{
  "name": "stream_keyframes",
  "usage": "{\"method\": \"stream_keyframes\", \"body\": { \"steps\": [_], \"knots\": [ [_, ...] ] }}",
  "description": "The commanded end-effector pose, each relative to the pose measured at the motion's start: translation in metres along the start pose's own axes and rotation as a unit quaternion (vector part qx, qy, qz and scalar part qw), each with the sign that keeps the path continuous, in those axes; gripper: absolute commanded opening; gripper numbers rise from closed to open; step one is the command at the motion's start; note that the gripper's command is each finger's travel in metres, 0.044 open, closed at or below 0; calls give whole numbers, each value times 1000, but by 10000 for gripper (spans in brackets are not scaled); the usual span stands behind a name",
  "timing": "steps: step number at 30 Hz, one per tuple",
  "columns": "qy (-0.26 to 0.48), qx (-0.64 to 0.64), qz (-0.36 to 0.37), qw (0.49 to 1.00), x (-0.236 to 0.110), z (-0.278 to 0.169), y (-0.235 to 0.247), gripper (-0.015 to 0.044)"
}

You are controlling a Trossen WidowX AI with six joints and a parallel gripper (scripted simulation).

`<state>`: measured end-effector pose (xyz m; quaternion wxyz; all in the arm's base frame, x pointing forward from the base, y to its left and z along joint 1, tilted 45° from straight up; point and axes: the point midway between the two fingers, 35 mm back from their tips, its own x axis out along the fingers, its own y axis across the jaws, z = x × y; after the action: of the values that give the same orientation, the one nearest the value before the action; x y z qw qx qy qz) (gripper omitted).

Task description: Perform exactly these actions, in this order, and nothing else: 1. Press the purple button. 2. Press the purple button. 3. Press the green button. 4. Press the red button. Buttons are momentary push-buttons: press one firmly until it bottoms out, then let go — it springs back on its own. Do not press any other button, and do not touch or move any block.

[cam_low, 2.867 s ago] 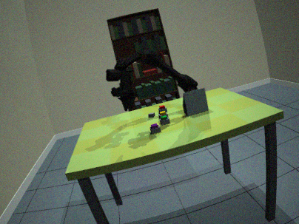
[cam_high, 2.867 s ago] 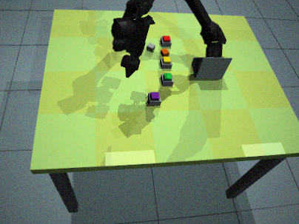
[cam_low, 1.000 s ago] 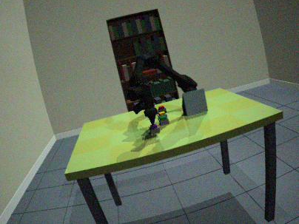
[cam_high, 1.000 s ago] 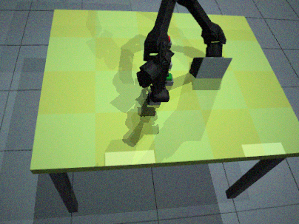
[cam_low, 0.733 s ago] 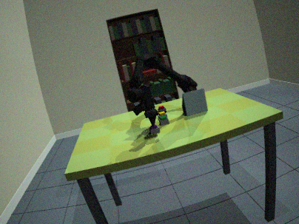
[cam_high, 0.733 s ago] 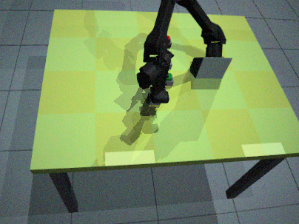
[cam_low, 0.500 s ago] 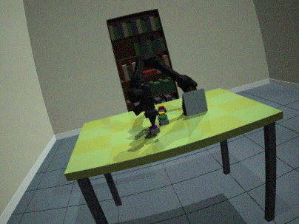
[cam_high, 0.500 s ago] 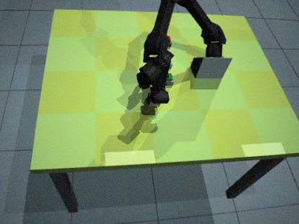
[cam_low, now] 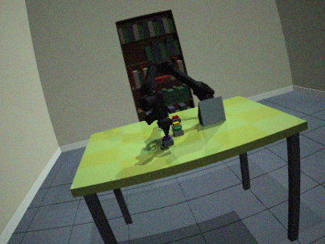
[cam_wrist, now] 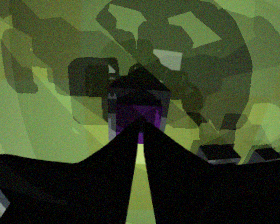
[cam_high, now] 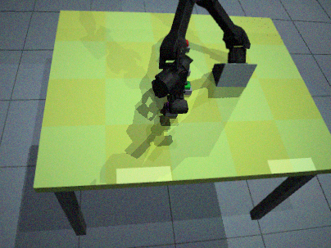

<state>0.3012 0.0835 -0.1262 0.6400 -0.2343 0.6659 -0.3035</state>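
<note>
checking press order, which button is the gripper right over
The purple button, directly under the shut gripper; the green and red buttons sit farther back.

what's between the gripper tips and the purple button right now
Nothing. In the wrist view the shut gripper has its fingertips right at the purple button, with no gap or object showing between them.

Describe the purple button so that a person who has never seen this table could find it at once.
Start from the grey upright panel on the yellow-green table, then follow the short row of coloured buttons toward the table's near edge. The purple button is the last in that row, right under the shut gripper. Its neighbours show red, yellow and green; only this cap is purple, on a grey base.
</note>
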Motion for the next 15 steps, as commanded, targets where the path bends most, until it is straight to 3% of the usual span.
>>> {"method": "stream_keyframes", "body": {
  "steps": [1,15],
  "knots": [
    [-4,2,5,1000,-25,0,2,20],
    [-4,2,5,1000,-14,1,2,20]
  ]
}}
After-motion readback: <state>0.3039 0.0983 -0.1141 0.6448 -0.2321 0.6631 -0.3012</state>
